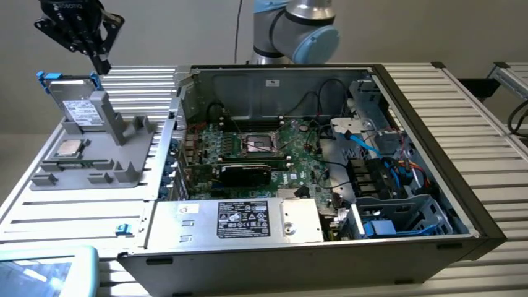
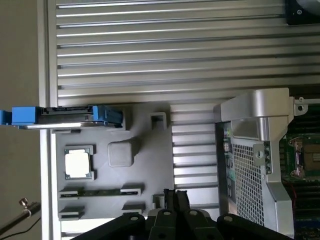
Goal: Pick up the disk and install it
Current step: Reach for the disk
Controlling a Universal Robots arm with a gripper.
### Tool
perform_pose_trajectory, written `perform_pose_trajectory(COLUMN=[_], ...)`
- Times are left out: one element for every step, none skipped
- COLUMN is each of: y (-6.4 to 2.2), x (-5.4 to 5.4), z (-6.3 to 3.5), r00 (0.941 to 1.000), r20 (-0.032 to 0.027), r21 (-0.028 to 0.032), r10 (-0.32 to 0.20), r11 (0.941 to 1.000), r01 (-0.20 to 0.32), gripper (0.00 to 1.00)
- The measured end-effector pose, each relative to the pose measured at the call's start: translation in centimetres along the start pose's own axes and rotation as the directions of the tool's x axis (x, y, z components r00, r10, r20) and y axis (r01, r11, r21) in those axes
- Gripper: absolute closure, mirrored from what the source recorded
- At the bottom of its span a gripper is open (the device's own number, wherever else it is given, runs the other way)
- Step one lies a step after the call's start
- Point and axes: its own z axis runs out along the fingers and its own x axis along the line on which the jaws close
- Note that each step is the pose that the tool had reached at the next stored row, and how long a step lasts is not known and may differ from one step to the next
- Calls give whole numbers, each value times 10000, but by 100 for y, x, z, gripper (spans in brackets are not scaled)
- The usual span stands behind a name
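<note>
Standing upright at one end of the grey fixture point(image 1: 123, 167), the disk point(image 1: 78, 105) turns its white-labelled face to the exterior view, while the wrist view catches it edge-on, blue carrier plain at both ends. The pincer point(image 1: 101, 65) hangs above the fixture, near the disk's top. The wrist view shows its fingers point(image 2: 169, 197) drawn narrow, holding nothing. I count one disk, one processor chip point(image 1: 68, 147) on the fixture, and one open computer case point(image 1: 272, 93) beside it.
</note>
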Motion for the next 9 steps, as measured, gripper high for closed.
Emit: perform_pose_trajectory(y=[18, 38, 58, 77, 95, 111, 126, 141, 158], x=[43, 87, 127, 166, 205, 247, 290, 334, 380], z=[2, 3, 4, 5, 6, 6, 7, 8, 9], r00=[10000, 10000, 10000, 10000, 10000, 10000, 10000, 10000, 10000], r20=[1, 0, 0, 1, 0, 0, 0, 0, 0], r21=[-1, 0, 0, -1, -1, 0, 0, -1, 0], r10=[1, 2, 0, 0, 0, 1, -1, -2, -1], r11=[10000, 10000, 10000, 10000, 10000, 10000, 10000, 10000, 10000], r01=[-1, -2, 0, 0, 0, -1, 1, 2, 1], gripper=[89, 89, 89, 89, 89, 89, 89, 89, 89])
